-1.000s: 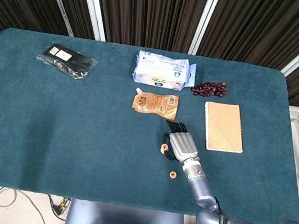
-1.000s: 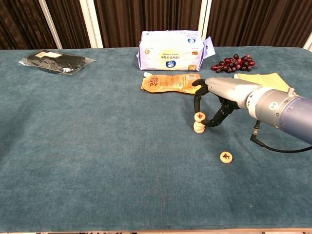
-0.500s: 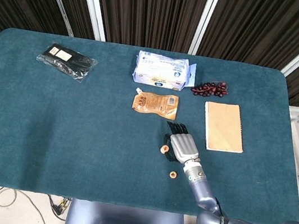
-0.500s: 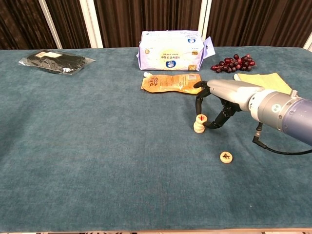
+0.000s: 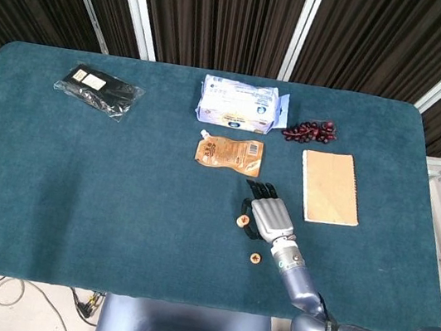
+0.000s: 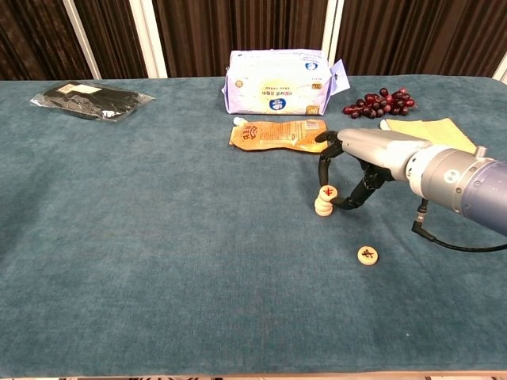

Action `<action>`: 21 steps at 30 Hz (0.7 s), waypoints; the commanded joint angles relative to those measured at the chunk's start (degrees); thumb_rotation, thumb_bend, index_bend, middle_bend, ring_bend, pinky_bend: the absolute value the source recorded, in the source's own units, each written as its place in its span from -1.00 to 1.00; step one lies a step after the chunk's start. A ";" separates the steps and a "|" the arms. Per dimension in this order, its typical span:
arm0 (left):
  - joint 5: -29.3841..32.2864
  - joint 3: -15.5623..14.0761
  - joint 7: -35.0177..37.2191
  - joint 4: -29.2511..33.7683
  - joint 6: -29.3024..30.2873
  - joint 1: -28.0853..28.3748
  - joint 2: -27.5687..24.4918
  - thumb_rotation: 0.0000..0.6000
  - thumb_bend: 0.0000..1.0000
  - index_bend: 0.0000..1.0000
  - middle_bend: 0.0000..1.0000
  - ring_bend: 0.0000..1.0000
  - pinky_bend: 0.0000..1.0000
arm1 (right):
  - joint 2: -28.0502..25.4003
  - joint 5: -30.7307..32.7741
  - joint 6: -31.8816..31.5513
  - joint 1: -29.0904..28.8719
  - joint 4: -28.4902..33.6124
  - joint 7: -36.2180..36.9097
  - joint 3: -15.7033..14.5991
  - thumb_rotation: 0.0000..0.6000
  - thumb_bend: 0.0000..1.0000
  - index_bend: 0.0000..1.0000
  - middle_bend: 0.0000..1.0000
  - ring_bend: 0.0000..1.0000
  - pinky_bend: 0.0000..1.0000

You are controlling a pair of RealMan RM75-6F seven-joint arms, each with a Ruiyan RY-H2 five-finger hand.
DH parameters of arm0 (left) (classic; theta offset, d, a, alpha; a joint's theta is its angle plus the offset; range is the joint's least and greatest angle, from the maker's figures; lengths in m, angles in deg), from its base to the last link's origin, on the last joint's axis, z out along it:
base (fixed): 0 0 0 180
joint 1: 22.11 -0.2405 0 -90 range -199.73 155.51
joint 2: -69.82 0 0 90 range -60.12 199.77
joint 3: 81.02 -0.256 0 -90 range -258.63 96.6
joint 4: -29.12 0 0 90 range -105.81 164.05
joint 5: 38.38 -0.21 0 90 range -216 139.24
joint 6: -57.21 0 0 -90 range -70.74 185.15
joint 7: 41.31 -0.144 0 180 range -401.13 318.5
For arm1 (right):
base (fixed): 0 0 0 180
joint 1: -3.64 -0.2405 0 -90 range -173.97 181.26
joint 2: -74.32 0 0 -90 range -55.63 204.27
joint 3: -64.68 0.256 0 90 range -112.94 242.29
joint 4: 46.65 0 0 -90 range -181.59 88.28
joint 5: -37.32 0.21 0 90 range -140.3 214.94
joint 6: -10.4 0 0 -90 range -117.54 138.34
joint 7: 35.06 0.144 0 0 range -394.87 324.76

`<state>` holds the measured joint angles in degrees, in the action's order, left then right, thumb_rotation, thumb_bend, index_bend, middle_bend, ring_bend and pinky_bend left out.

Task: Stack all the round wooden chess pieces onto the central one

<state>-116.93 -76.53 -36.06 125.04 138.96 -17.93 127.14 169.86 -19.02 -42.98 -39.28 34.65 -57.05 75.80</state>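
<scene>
Right robot hand (image 6: 354, 168) sits right of centre in the chest view, arm coming in from the right edge, palm down, fingers (image 6: 349, 195) arched down to the table (image 6: 158, 237) just beside the stack of chess pieces (image 6: 324, 199). Fingertips look close to or touching the top piece; cannot tell if it's actually pinched. Nothing lifted.

Stack: three round wooden discs, pale wood, top one slightly tilted with a red character on its face. Sits centre-right of the frame, below the orange pouch (image 6: 277, 134).

Loose chess piece (image 6: 367, 255) lies flat, lower right of the stack, well apart from the hand. Same pale disc, red mark.

Table is covered in teal napped cloth. Arm shell is smooth grey-blue metal, fingers dark.

Left robot hand is partly visible at the left edge of the head view.
</scene>
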 commanded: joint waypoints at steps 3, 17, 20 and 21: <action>-0.02 0.03 -0.02 -0.02 0.00 0.04 0.02 1.00 -0.02 -0.68 -1.00 -1.00 -1.00 | 0.14 0.11 0.08 -0.17 -0.17 -0.04 0.01 1.00 -0.18 0.06 -1.00 -1.00 -1.00; -0.02 -0.01 0.16 0.06 -0.05 0.02 -0.06 1.00 0.03 -0.68 -1.00 -1.00 -1.00 | 0.01 0.14 -0.22 -0.23 0.03 -0.12 -0.15 1.00 -0.18 -0.04 -1.00 -1.00 -1.00; -0.06 -0.06 0.06 0.13 -0.13 0.04 -0.10 1.00 0.06 -0.68 -1.00 -1.00 -1.00 | -0.11 0.24 -0.13 -0.30 0.22 -0.24 -0.19 1.00 -0.18 -0.05 -1.00 -1.00 -1.00; -0.07 -0.06 0.05 0.14 -0.11 0.04 -0.11 1.00 0.06 -0.68 -1.00 -1.00 -1.00 | -0.14 0.31 -0.10 -0.32 0.24 -0.31 -0.21 1.00 -0.18 -0.05 -1.00 -1.00 -1.00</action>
<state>-116.99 -76.59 -36.01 125.18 138.84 -17.90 127.02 169.74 -18.73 -43.10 -39.58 34.88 -57.33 75.60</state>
